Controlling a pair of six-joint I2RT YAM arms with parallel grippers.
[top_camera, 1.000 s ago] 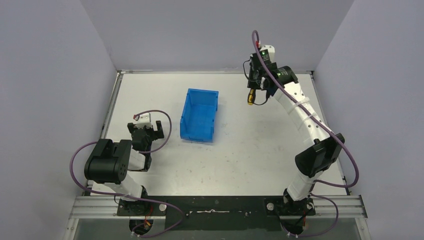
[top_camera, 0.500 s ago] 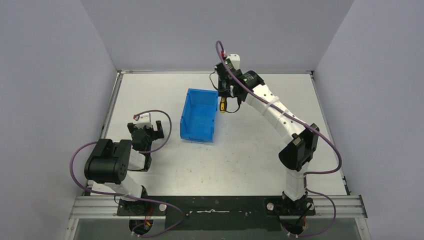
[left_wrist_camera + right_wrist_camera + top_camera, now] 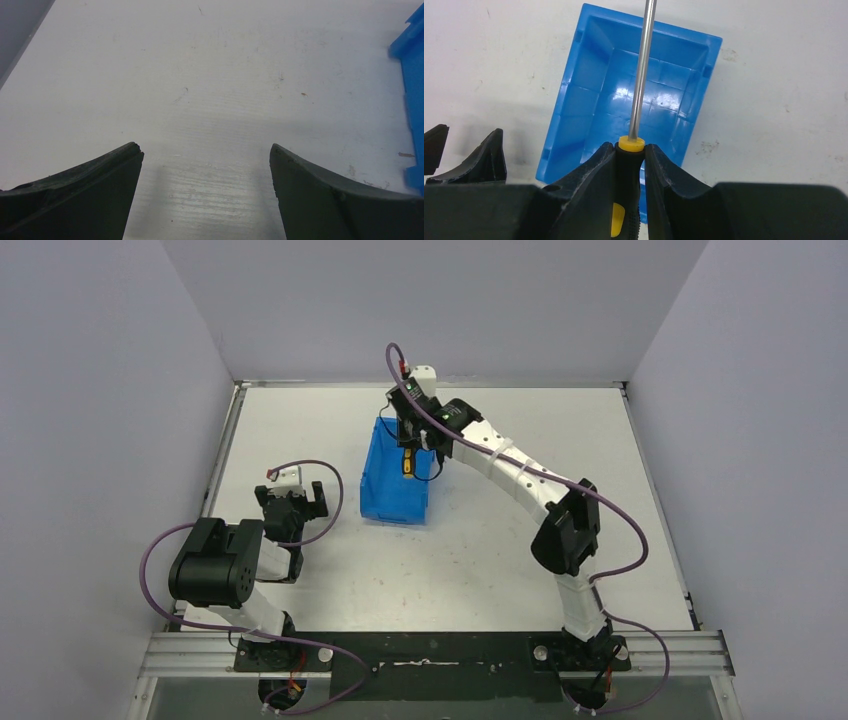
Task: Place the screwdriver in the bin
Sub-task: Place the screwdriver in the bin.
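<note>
1. Between the right jaws sits the black-and-yellow plastic handle of the small screwdriver (image 3: pixel 631 144). The jaws are closed on it from both sides just behind the yellow collar, a grip that should keep the tool from swinging.
2. Ahead of those jaws the thin silver metal shaft runs straight out, so the tip leads and the handle trails. The tip itself runs out of the wrist view.
3. Beyond the shaft, ahead of the jaws, lies the rectangular bright blue plastic bin (image 3: pixel 579 95) with its open mouth facing them. The shaft crosses the mouth and the glossy floor, and the overhead view puts the handle over the bin's far right part.
4. The screwdriver is therefore held over the bin and is not lying in it. How high it hangs above the floor I cannot tell.
5. I judge it is lined up with the middle of the opening rather than a wall so that a release would land it inside. The carry looks nearly done, and what remains is to lower it a little and part the jaws.
6. Around the bin, on every side of the jaws, spreads the scuffed white tabletop (image 3: pixel 774 75).
7. Farthest out, the left jaws stand wide apart and empty, low over bare tabletop. A blue edge of the bin lies off to their right, so they are probably parked clear of the drop.
</note>
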